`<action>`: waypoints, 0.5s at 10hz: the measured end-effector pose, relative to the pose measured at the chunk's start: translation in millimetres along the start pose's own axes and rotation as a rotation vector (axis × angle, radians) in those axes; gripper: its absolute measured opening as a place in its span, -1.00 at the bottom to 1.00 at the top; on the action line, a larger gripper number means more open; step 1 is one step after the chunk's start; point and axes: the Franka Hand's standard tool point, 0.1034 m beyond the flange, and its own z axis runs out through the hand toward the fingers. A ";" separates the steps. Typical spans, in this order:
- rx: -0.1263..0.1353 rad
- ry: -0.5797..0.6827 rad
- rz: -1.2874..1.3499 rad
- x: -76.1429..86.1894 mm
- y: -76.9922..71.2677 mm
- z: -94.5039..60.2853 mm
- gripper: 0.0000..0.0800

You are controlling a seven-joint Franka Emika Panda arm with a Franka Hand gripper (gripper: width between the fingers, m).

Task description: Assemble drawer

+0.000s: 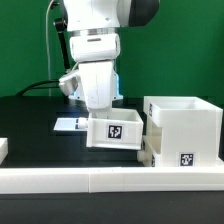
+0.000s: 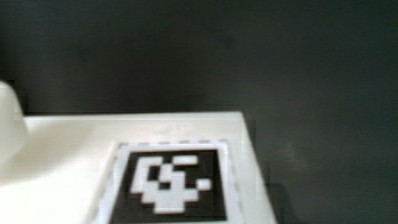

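Note:
A small white tray (image 1: pixel 116 132) with a black-and-white marker (image 1: pixel 115 130) on its front hangs slightly tilted above the table, just to the exterior view's left of the large white hollow housing (image 1: pixel 186 124). My gripper (image 1: pixel 104 116) comes down onto the tray's rear wall and holds it; the fingertips are hidden behind the wall. A second tray part (image 1: pixel 150 152) sticks out low at the housing's left side. In the wrist view the held tray (image 2: pixel 178 130) and its marker (image 2: pixel 175 178) fill the near field, and no fingers show.
The long low white border wall (image 1: pixel 110 182) runs along the front of the black table. The marker board (image 1: pixel 70 125) lies flat to the exterior view's left of the tray. A white block (image 1: pixel 3 149) sits at the exterior view's left edge. A green backdrop stands behind.

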 end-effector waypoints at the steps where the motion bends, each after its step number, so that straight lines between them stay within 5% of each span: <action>1: 0.013 0.002 -0.004 2.8 0.9 0.6 -0.89; 5: 0.024 0.012 -0.021 14.7 3.7 5.1 -0.89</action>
